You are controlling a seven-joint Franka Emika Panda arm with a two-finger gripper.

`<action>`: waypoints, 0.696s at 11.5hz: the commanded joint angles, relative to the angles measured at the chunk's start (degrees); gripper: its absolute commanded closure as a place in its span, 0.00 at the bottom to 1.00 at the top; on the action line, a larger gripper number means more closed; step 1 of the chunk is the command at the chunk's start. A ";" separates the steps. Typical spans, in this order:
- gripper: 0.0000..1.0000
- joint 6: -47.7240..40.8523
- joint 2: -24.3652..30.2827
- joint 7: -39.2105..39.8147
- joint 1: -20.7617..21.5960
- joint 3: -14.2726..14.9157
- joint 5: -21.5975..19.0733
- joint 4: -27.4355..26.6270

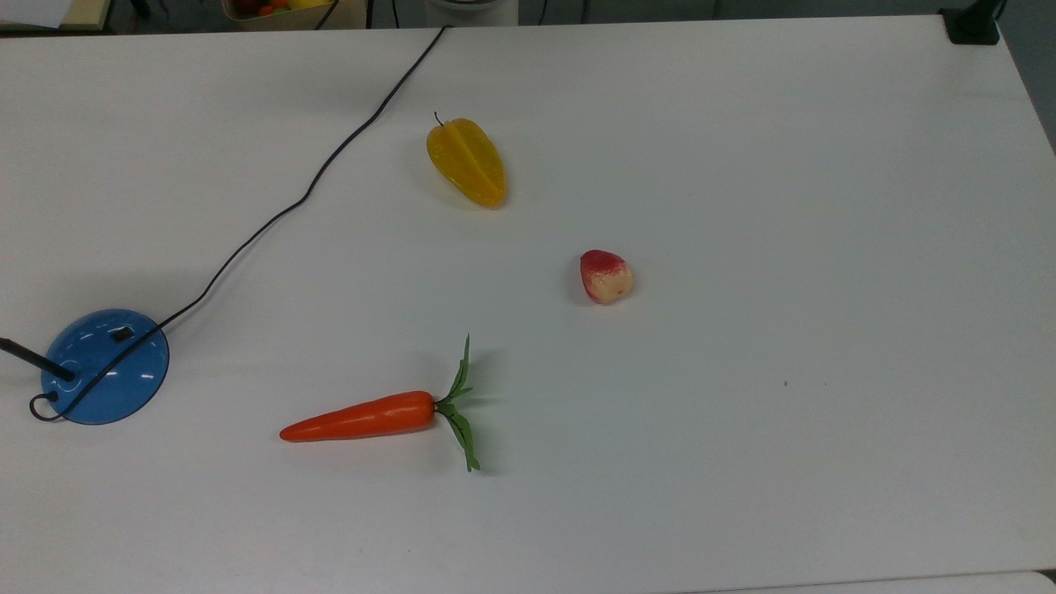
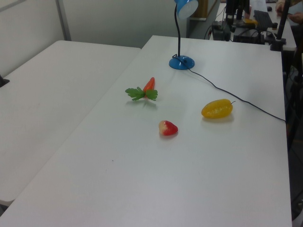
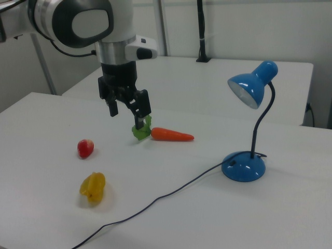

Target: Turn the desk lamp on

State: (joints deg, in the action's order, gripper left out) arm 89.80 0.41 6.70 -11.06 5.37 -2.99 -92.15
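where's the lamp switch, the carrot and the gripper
lamp switch (image 1: 122,334), top view, black rectangle on the blue base
carrot (image 1: 363,417), top view, middle of the orange body
gripper (image 3: 128,110), right view, gap between its two open fingers

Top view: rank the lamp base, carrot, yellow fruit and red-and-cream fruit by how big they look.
1. Carrot, longest with its leaves.
2. Lamp base, shorter but much wider; by area it may match or beat the carrot.
3. Yellow fruit.
4. Red-and-cream fruit, clearly smallest.

A lab: white tables (image 2: 71,94), equipment bench (image 2: 246,28) behind
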 commanded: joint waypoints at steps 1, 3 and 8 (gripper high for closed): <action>0.00 3.27 2.66 0.77 0.60 0.08 -0.44 -3.92; 0.07 4.59 2.58 0.69 0.69 0.08 -0.62 -4.44; 0.84 6.52 2.31 0.77 0.78 0.08 -2.29 -5.23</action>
State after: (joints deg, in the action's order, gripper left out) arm 93.19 1.22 6.70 -10.93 5.18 -4.20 -94.84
